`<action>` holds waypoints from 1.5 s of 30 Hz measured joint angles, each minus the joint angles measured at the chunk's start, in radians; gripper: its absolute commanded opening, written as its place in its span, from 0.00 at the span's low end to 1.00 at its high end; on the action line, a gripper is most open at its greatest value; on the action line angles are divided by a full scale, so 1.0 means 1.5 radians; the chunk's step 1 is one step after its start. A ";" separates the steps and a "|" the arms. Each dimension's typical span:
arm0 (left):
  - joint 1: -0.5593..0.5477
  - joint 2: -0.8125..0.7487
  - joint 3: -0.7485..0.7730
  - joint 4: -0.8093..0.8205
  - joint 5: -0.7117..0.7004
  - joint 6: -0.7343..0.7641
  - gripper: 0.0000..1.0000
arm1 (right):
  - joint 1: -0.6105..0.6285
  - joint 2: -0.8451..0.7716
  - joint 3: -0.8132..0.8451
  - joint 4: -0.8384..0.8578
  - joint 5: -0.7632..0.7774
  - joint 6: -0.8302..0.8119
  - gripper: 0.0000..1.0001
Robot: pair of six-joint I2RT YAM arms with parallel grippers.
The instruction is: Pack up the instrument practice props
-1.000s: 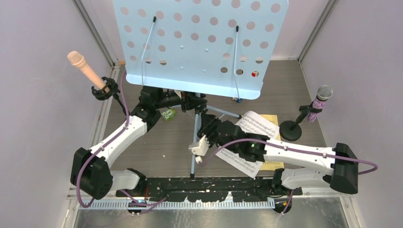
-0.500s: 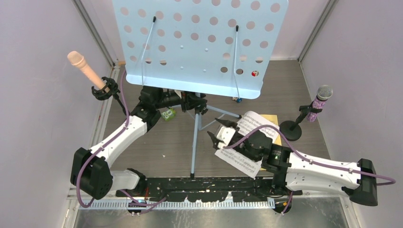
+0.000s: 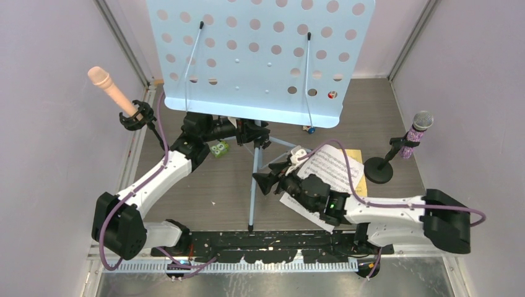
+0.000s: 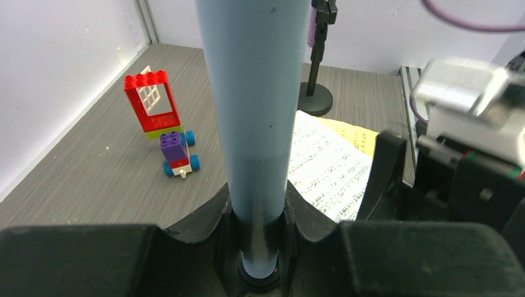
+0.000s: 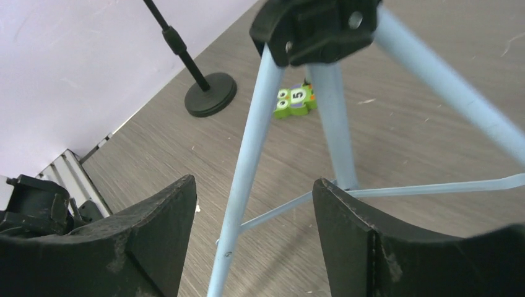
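looking down from the top cam: the big pale-blue music rack [image 3: 260, 55] stands upright in the middle of the table [image 3: 204, 192] on its tripod legs [image 3: 251, 198]. the left gripper [image 3: 242, 132] is tucked under the rack plate, at the pole. can't tell its grip from here. the right gripper [image 3: 267, 179] is low, just beside the near leg, jaws spread wide, holding nothing. the white score sheet [image 3: 334, 167] lies flat under the right arm, w/ the yellow sheet [image 3: 357, 154] peeking out beneath it. the peach mic [image 3: 108, 86] sits in a black holder [image 3: 137, 116] by the left wall. the purple mic [image 3: 416, 133] sits in the other holder [image 3: 378, 170] by the right wall. a small green block [image 3: 218, 148] lies near the legs.

left wrist cam: the rack's pole [image 4: 257, 93] runs up between the fingers [image 4: 198, 223], which are closed tight round it. the toy brick car [image 4: 167, 127] is on the table behind, well apart.

right wrist cam: both fingers [image 5: 155, 241] are far apart & one thin blue leg stands in the gap, touching neither. the black hub [image 5: 316, 25] where the legs meet is up top.

my guess: the step now is folding the rack's legs, w/ the left arm holding the rack steady. nothing looks packed yet. the next move prob needs the right gripper to close on that leg & push it in toward the pole, gently, so the rack doesn't tip.
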State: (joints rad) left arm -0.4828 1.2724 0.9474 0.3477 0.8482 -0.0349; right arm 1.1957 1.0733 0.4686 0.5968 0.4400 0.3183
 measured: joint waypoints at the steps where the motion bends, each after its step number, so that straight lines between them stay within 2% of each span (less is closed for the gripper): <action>1: 0.000 0.000 0.000 0.000 0.000 0.000 0.00 | 0.000 0.023 -0.001 0.016 -0.002 0.013 0.75; 4: 0.000 0.000 0.000 0.000 0.000 0.001 0.00 | 0.002 0.095 -0.002 0.074 -0.004 0.053 0.72; 8: 0.000 0.000 0.000 0.000 0.000 0.002 0.00 | 0.002 0.155 -0.002 0.136 -0.009 0.079 0.58; 16: 0.000 0.000 0.000 0.000 0.000 0.002 0.00 | 0.002 0.196 0.009 0.183 -0.010 0.054 0.14; 22: 0.002 0.000 -0.002 -0.007 0.000 0.007 0.00 | -0.002 0.196 0.017 0.190 -0.014 0.005 0.03; 27: 0.002 0.000 -0.002 -0.011 0.000 0.009 0.00 | -0.002 0.195 0.020 0.193 -0.023 -0.056 0.05; 28: 0.002 0.000 -0.002 -0.012 0.000 0.010 0.00 | -0.002 0.195 0.021 0.193 -0.023 -0.062 0.13; 29: 0.002 0.000 -0.003 -0.012 0.000 0.010 0.00 | -0.002 0.195 0.022 0.192 -0.024 -0.070 0.31; 30: 0.002 0.000 -0.003 -0.012 0.000 0.010 0.00 | -0.002 0.195 0.022 0.192 -0.025 -0.072 0.43; 32: 0.002 0.000 -0.003 -0.012 0.000 0.011 0.00 | -0.002 0.195 0.022 0.191 -0.033 -0.085 0.51; 36: 0.002 0.000 -0.003 -0.012 -0.002 0.011 0.00 | 0.003 0.163 0.022 0.169 -0.042 -0.107 0.58; 39: 0.002 0.000 -0.003 -0.011 -0.002 0.011 0.00 | 0.005 0.108 0.023 0.127 -0.008 -0.097 0.61; 42: 0.002 0.000 -0.004 -0.011 -0.002 0.011 0.00 | 0.004 0.041 0.025 0.076 0.059 -0.051 0.63; 45: 0.002 0.000 -0.004 -0.011 -0.002 0.011 0.00 | -0.010 -0.012 0.032 0.006 0.116 0.043 0.64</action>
State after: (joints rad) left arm -0.4797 1.2724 0.9421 0.3305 0.8448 -0.0181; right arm 1.1812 1.0557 0.5163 0.6060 0.6147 0.3832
